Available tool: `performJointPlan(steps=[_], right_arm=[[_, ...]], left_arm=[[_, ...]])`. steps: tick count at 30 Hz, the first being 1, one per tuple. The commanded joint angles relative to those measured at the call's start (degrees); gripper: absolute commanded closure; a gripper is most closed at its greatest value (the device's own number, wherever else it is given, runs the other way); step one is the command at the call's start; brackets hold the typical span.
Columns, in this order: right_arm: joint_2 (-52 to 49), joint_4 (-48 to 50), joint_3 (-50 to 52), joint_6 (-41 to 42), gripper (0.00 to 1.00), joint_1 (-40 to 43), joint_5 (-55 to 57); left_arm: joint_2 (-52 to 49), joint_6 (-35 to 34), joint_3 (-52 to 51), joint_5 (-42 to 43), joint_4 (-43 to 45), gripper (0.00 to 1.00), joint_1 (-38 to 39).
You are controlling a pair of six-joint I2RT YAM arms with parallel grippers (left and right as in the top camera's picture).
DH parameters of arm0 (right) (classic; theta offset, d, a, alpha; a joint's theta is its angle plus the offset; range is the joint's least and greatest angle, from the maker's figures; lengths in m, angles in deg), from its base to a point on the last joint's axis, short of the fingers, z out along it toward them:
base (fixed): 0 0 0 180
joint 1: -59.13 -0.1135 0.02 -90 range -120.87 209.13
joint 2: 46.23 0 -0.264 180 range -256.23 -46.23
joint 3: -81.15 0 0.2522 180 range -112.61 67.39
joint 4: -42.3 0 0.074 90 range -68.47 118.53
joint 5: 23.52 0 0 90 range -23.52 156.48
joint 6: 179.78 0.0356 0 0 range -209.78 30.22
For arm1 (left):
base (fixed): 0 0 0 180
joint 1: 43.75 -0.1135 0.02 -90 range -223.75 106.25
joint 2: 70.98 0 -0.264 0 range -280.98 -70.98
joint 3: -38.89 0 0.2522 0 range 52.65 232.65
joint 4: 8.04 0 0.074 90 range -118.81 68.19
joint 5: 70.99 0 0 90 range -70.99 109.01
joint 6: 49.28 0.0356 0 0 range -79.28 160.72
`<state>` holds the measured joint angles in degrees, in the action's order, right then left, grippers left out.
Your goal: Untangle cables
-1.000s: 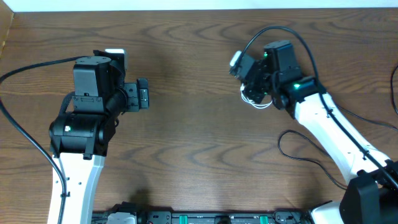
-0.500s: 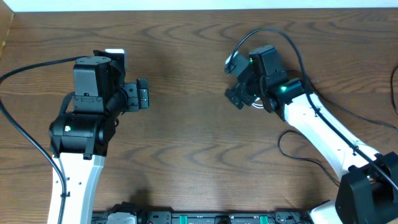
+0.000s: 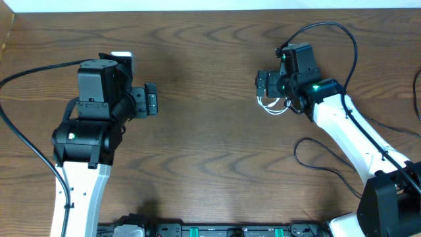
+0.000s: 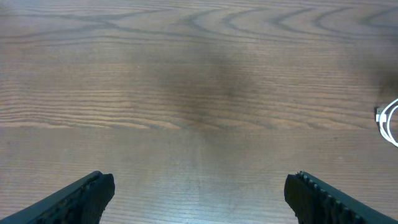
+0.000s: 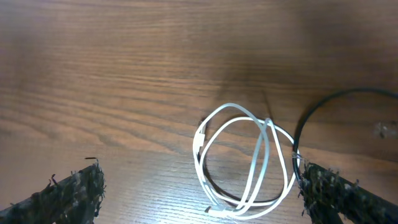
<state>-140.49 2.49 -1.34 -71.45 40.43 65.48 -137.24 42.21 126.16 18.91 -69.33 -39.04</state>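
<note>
Wood table [image 3: 210, 151], two arms. Left gripper [image 4: 199, 180] hovers over bare wood on the left half of the table, fingers spread wide with nothing between them. It is well apart from both cables. In the left wrist view only a sliver of white loop shows at the far right edge.

Right gripper [image 5: 200, 171] is right of centre, towards the far side of the table, pointing left in the overhead view. Its fingers are spread wide too and grip nothing. Both fingertips [image 5: 87, 180] sit at the bottom corners of the right wrist view, low over the table.

White cable [image 5: 262, 152] lies flat on the table in a few small overlapping loops, roughly oval. It sits just ahead of the right gripper, in line with the gap between the fingers and nearer the right-hand one. Neither finger touches it. In the overhead view it peeks out just beside and below the gripper head.

Black cable [image 5: 300, 127] curves up and off to the right from the right edge of the white loops. It runs close along that edge. Cannot tell whether it only touches the white loops or passes through them. Its plug ends are not visible.
</note>
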Motion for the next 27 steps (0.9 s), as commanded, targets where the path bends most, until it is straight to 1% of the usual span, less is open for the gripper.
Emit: performJointPlan(steps=[1, 2, 4, 10, 14, 18, 27], right_arm=[[-0.59, -0.48, 0.11, 10.01, 0.01, -0.09, 7.39], [-0.61, -0.76, 0.33, 13.49, 0.01, -0.09, 9.44], [-1.49, -0.52, 0.44, 16.59, 0.01, -0.09, 9.7], [-6.62, -0.55, 0.46, 20.76, 0.01, -0.09, 9.68], [-10.58, -0.44, 0.46, 25.14, 0.01, -0.09, 9.68], [-12.15, -0.09, 0.46, 25.79, 0.01, -0.09, 9.68], [-12.26, -0.59, 1.01, 25.79, 0.01, -0.09, 9.9]], left_arm=[[0.02, 0.35, 0.52, 0.11, 0.04, 0.08, -0.04], [0.02, 0.35, 0.52, 0.11, 0.04, 0.08, -0.04], [0.02, 0.35, 0.52, 0.11, 0.04, 0.07, -0.04], [0.02, 0.35, 0.52, 0.11, 0.04, 0.08, -0.04], [0.02, 0.35, 0.52, 0.11, 0.02, 0.08, -0.04], [0.04, 0.35, 0.52, 0.11, 0.04, 0.08, -0.04], [0.02, 0.35, 0.52, 0.11, 0.04, 0.08, -0.04]])
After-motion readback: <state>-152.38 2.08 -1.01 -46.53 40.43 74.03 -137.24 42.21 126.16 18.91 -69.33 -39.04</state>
